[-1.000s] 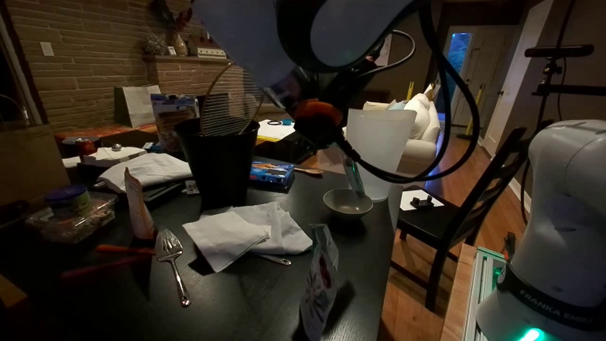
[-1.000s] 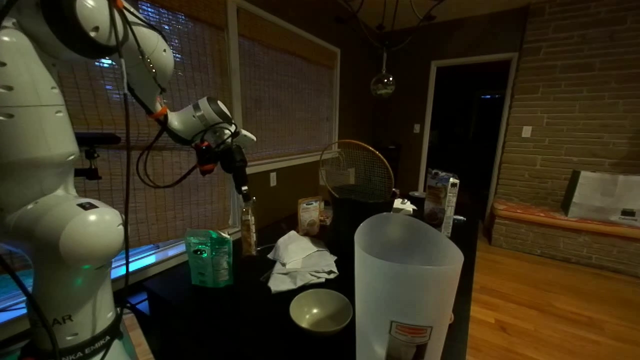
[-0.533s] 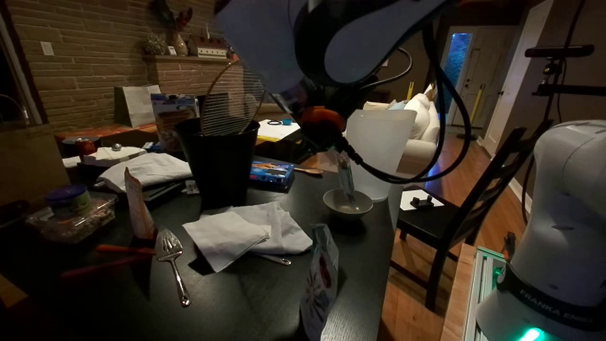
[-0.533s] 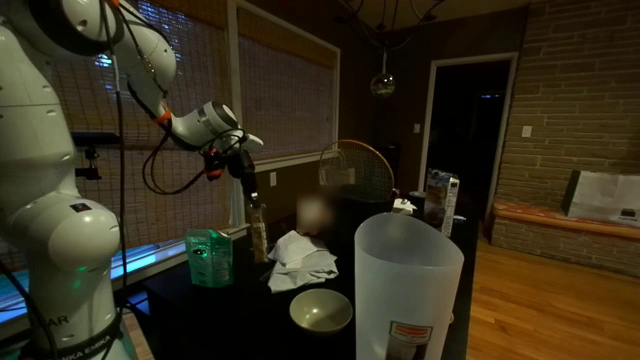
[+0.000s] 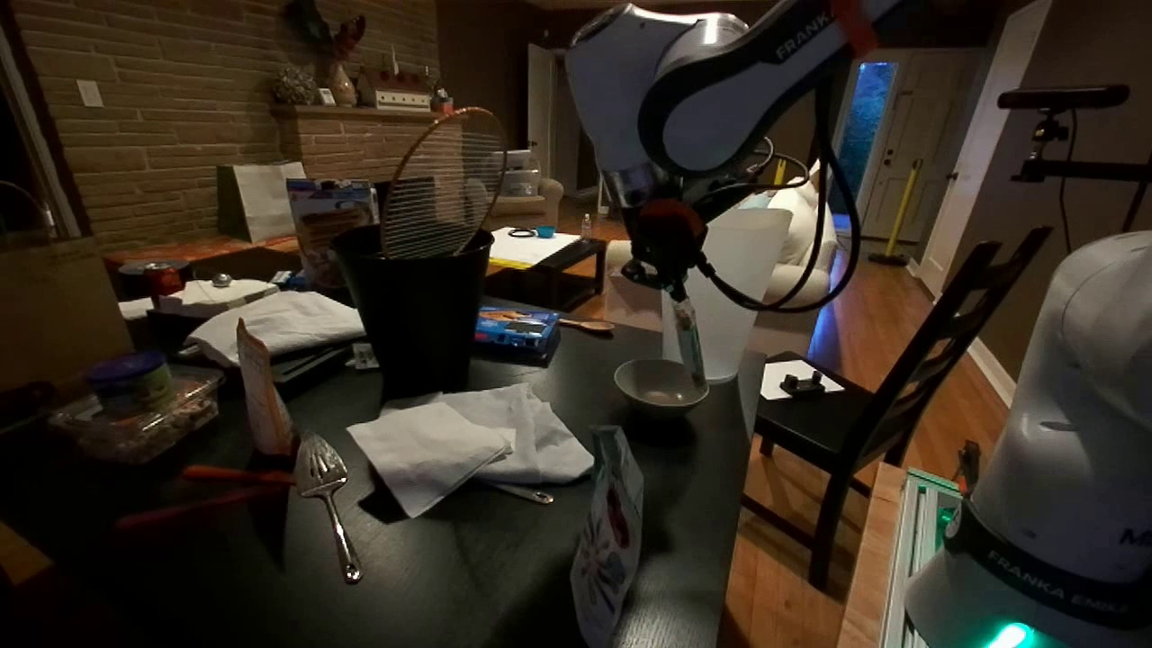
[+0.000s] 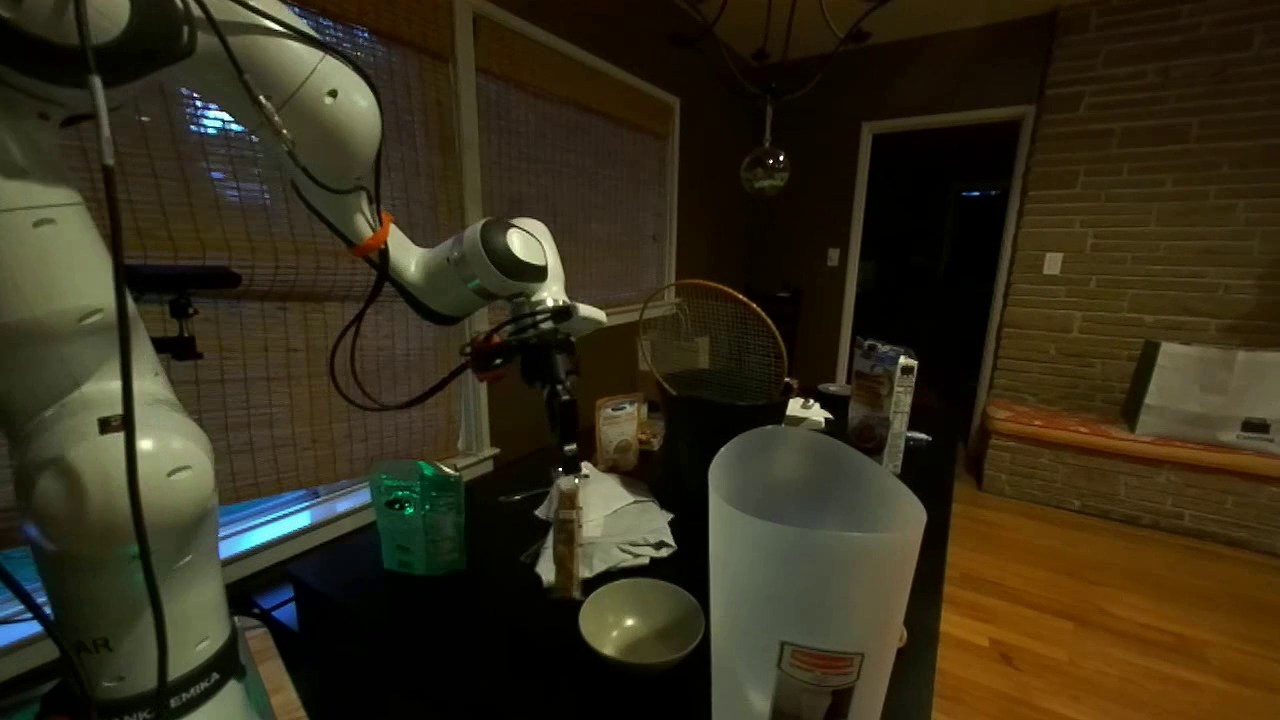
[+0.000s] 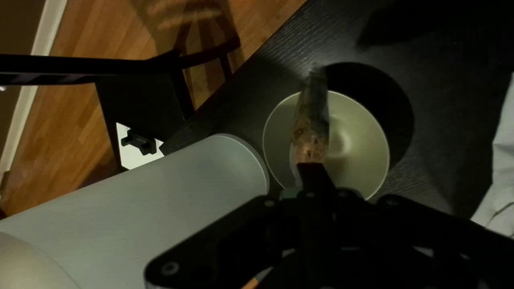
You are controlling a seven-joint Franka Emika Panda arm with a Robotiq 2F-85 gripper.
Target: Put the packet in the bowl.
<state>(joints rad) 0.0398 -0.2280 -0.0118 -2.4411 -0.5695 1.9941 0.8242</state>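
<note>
My gripper (image 5: 681,290) is shut on the top of a narrow, edge-on packet, which hangs down from the fingers. The packet (image 5: 689,344) has a brownish face in the wrist view (image 7: 311,132). The pale grey bowl (image 5: 641,398) stands on the dark table. In an exterior view the packet (image 6: 567,540) hangs just left of the bowl (image 6: 640,645), with the gripper (image 6: 567,462) above. In the wrist view the packet overlaps the bowl (image 7: 361,160), below the gripper (image 7: 311,165). The exact height of the packet's lower end is hard to tell.
A tall translucent white bin (image 6: 815,570) stands close beside the bowl. A black bucket (image 5: 409,315) holds a racket (image 5: 445,184). White cloths (image 5: 468,441), a green pouch (image 6: 418,517), an orange pouch (image 6: 617,433) and a slotted server (image 5: 324,477) lie or stand on the table.
My gripper has moved with the packet closer to the bowl, going right and down in an exterior view. The packet stays held. The bowl and the other things have not moved.
</note>
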